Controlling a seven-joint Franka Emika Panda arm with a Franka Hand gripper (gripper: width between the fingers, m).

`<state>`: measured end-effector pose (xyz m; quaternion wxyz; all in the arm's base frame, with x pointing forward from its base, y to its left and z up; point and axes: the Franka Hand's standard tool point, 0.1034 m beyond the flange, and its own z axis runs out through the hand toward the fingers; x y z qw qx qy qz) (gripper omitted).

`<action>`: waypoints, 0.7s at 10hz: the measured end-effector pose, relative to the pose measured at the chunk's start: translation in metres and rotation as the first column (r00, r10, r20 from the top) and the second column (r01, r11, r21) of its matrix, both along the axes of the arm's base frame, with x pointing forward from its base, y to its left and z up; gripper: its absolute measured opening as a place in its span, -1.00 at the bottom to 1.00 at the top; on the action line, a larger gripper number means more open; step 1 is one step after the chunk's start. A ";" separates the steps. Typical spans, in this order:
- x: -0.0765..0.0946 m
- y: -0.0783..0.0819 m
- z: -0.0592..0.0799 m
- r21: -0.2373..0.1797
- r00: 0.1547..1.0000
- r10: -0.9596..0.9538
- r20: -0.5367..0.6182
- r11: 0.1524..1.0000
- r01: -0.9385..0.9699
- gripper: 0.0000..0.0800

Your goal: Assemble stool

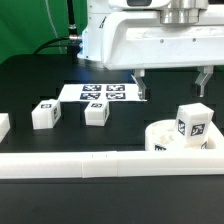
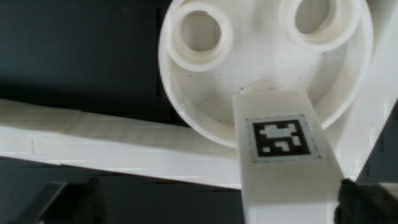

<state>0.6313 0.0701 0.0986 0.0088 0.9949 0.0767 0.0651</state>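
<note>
The round white seat [image 1: 160, 136] lies on the black table at the exterior view's right. One white leg with a tag [image 1: 192, 122] stands upright in it. My gripper [image 1: 172, 86] hangs open above the seat and leg, fingers wide apart and holding nothing. In the wrist view the seat [image 2: 249, 45] shows two round holes. The tagged leg [image 2: 278, 150] reaches toward the camera between my dark fingers, close to one finger [image 2: 370, 200] and far from the other. My gripper [image 2: 214, 205] is open. Two loose legs [image 1: 45, 113] [image 1: 96, 113] lie on the table at the exterior view's left.
The marker board [image 1: 100, 93] lies behind the loose legs. A long white rail [image 1: 90, 164] runs along the front and shows in the wrist view [image 2: 89, 135]. Another white piece [image 1: 3, 125] sits at the far left edge.
</note>
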 end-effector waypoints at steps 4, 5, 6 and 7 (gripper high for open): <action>-0.001 0.000 -0.001 0.000 1.000 0.000 -0.002 1.000 0.000 0.62; -0.001 0.000 -0.002 0.000 1.000 0.000 -0.003 1.000 0.000 0.62; -0.001 -0.003 -0.002 -0.003 1.000 0.019 -0.002 1.000 -0.019 0.62; -0.003 -0.024 -0.005 -0.010 0.998 0.066 0.002 0.998 -0.066 0.62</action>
